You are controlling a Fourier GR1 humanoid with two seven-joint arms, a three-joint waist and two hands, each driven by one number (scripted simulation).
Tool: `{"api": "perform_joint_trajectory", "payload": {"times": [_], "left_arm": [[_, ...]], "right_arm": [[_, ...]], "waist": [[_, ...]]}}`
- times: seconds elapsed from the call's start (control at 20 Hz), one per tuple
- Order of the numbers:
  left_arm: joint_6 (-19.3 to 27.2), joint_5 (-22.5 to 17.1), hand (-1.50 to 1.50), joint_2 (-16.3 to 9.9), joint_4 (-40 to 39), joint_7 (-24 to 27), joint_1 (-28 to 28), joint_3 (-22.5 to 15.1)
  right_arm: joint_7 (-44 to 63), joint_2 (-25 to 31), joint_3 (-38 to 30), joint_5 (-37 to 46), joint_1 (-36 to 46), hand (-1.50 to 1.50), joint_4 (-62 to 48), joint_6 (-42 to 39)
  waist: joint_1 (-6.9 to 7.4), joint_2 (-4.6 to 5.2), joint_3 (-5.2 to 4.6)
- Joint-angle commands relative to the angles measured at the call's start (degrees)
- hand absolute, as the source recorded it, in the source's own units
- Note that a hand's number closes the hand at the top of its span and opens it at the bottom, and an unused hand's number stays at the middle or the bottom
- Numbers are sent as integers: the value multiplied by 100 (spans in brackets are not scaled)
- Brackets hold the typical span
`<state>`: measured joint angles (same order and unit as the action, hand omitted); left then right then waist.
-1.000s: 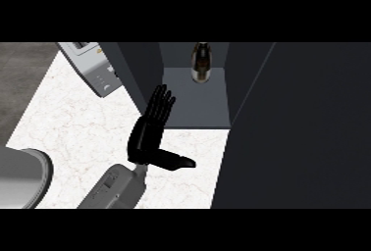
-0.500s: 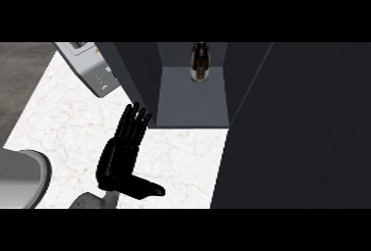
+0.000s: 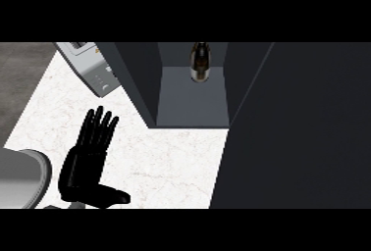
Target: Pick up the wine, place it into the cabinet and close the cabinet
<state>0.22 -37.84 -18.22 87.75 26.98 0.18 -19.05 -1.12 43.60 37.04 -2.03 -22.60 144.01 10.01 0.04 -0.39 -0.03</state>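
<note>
1. White marbled tabletop [image 3: 167, 157] fills the lower left and centre of the frame; a dark cabinet [image 3: 192, 105] stands open at the upper centre, and a grey appliance [image 3: 91, 68] sits at the upper left.
2. Task item location: the wine [image 3: 200, 61] stands upright on the cabinet floor, deep inside the compartment, near the top edge of the frame. I judge the pick-and-place portion of the task complete.
3. Hand state: my left hand [image 3: 87, 157] is at the lower left of the frame, over the tabletop, well apart from the wine. Its fingers are straight and extended toward the top of the frame, thumb out to the side. It grasps nothing.
4. My right hand does not show in this view; its state cannot be reported.
5. A large dark panel [image 3: 297, 127] occupies the right side of the frame. I take it to be the open cabinet door, though its hinge is not visible.
6. A grey rounded object [image 3: 18, 179] shows at the lower left edge; I cannot identify it.
7. Remaining step, as judged: close the cabinet. The compartment is plainly open.
</note>
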Motion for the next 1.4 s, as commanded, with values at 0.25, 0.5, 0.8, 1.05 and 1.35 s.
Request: {"api": "perform_joint_trajectory", "payload": {"times": [0.25,0.5,0.8,1.05,1.35], "left_arm": [[-542,-387,-150,-710,238,-16,508,795],[-887,-511,-150,-964,278,-55,551,1036],[-1361,-874,-150,-1291,27,-223,516,1441],[-1620,-957,-150,-1438,44,-217,713,1570],[-1554,-1061,-150,-1431,53,-370,457,1639]], "right_arm": [[683,86,644,3,-92,150,1414,-199],[1115,-379,703,-106,615,150,1278,-73],[1512,-758,1171,86,1080,150,956,-108],[1521,-971,1046,-276,1293,150,796,-187],[1869,-1497,925,-445,1987,150,432,-226]], "waist": [[-28,7,-7],[83,33,-17],[107,35,-31],[177,37,-29],[290,65,-43]]}}
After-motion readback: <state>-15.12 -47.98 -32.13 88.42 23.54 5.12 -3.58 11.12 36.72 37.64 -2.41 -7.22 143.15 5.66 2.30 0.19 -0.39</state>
